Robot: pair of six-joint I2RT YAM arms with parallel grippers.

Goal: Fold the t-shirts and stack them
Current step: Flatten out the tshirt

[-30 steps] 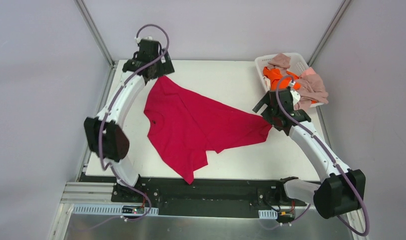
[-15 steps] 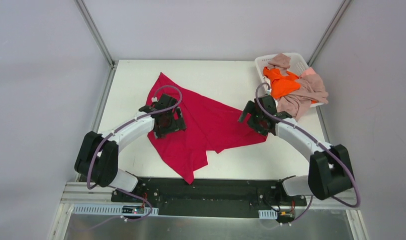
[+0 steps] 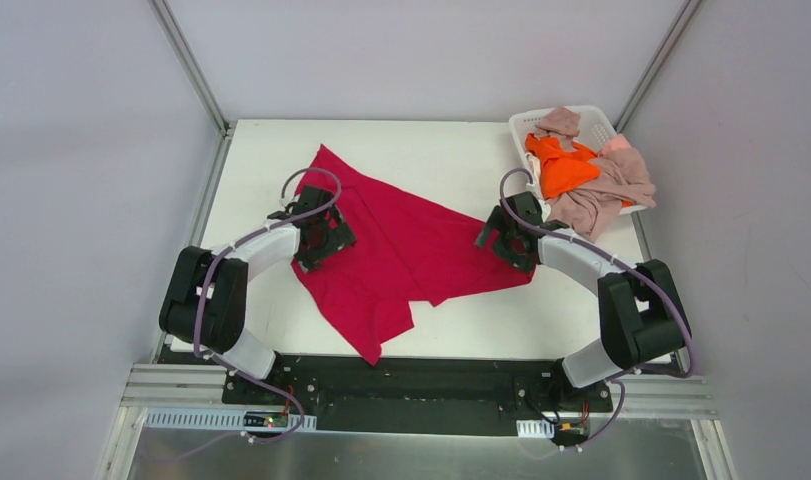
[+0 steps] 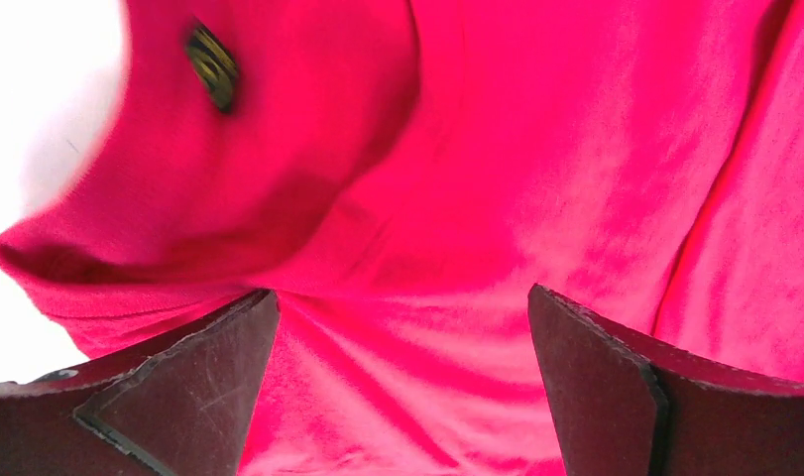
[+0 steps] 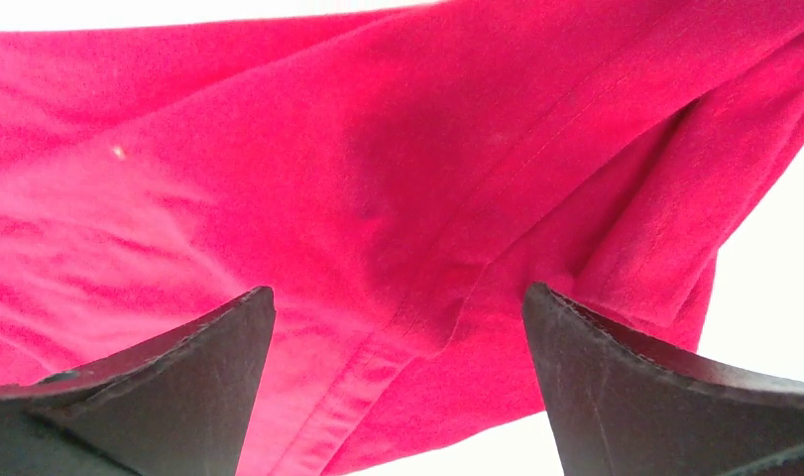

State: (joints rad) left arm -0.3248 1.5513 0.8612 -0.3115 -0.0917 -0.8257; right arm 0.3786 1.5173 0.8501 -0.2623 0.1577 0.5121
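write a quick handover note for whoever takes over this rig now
Left end effector: open, empty, low over the red t-shirt's left part.
Right end effector: open, empty, low over its right edge.
Red t-shirt lies spread but rumpled on the table; orange t-shirt and pink-beige t-shirts heaped in the white basket.
Done: nothing folded or stacked.
Left: fold every shirt, stack them.

The crimson t-shirt (image 3: 411, 250) lies spread but wrinkled, left of the white basket (image 3: 516, 130). An orange t-shirt (image 3: 566, 172) and pink-beige t-shirts (image 3: 611, 185) are heaped inside the basket.
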